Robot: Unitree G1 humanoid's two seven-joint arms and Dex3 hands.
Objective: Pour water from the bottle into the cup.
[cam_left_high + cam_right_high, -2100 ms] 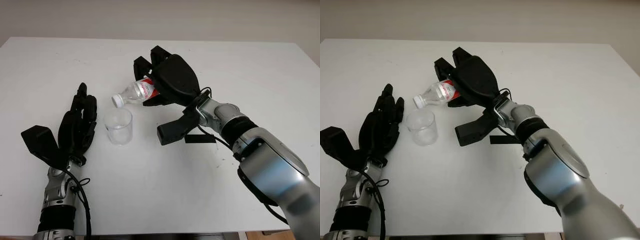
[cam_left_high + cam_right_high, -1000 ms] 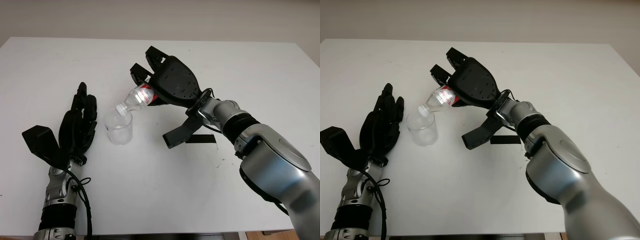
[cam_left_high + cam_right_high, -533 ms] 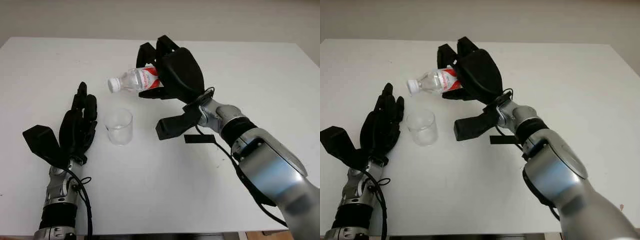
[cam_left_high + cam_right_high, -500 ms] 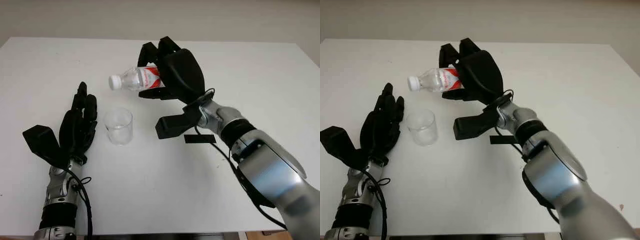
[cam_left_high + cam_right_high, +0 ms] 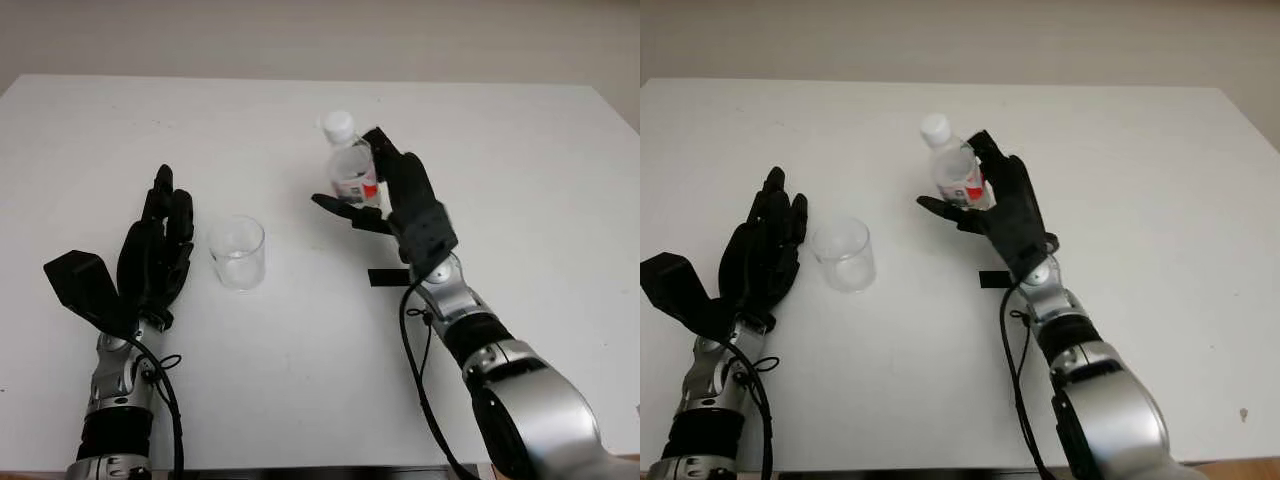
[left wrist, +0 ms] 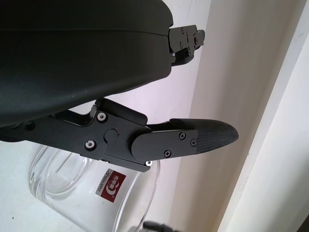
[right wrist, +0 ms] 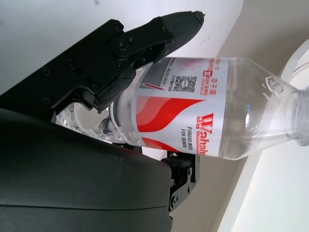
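A clear plastic bottle [image 5: 349, 165] with a white cap and a red and white label [image 7: 183, 116] is upright right of centre, and my right hand [image 5: 385, 200] is shut on its lower part. Its base is off the table. A clear cup [image 5: 237, 253] stands on the white table, left of the bottle and apart from it. It also appears in the left wrist view as a glass rim [image 6: 82, 186]. My left hand [image 5: 160, 245] is open just left of the cup, not touching it.
A small black strip [image 5: 388, 277] lies on the white table [image 5: 300, 380] below the right hand. The table's far edge runs along the wall at the back.
The bottle has swung from tilted with its neck toward the cup to upright, and the right hand has carried it to the right and lower. The left hand and cup have stayed put.
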